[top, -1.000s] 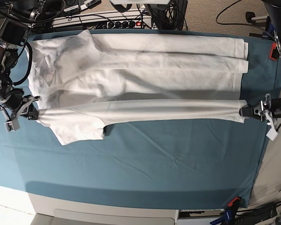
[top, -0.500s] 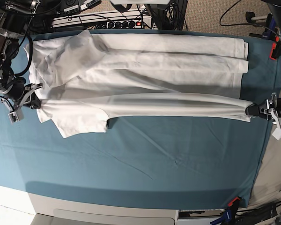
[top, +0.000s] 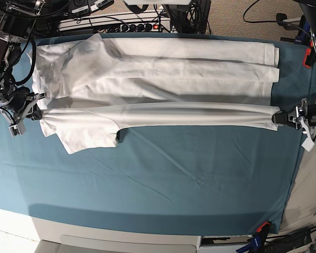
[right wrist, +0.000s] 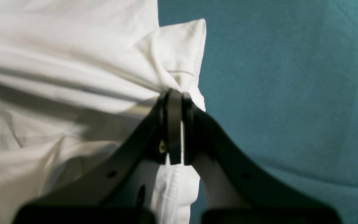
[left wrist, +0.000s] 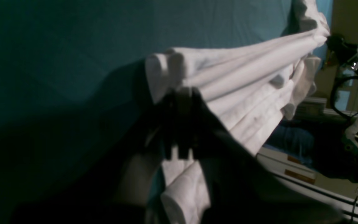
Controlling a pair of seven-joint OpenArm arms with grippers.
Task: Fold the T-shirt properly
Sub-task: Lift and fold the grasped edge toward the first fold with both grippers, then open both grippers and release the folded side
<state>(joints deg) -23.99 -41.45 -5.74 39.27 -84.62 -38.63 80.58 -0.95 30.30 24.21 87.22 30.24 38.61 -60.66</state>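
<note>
The white T-shirt [top: 158,79] lies sideways along the far half of the teal table, hem to the right, shoulders to the left. Its near edge is pulled taut as a lifted fold between both grippers. My left gripper [top: 278,118] is shut on the hem corner at the right. My right gripper [top: 38,114] is shut on the shoulder end at the left, with a sleeve [top: 89,136] hanging below it. In the left wrist view the dark fingers [left wrist: 179,102] pinch bunched white cloth [left wrist: 244,90]. In the right wrist view the gripper [right wrist: 174,96] clamps a seamed edge of the shirt [right wrist: 179,59].
Teal cloth [top: 174,184] covers the table in front of the shirt. Cables and a power strip [top: 131,23] run along the far edge. Orange clamps sit at the right edge [top: 307,57] and the near right corner [top: 262,227].
Both grippers have carried the stretched near edge a little toward the far side. The edge now runs straighter and the sleeve sits higher than a second ago.
</note>
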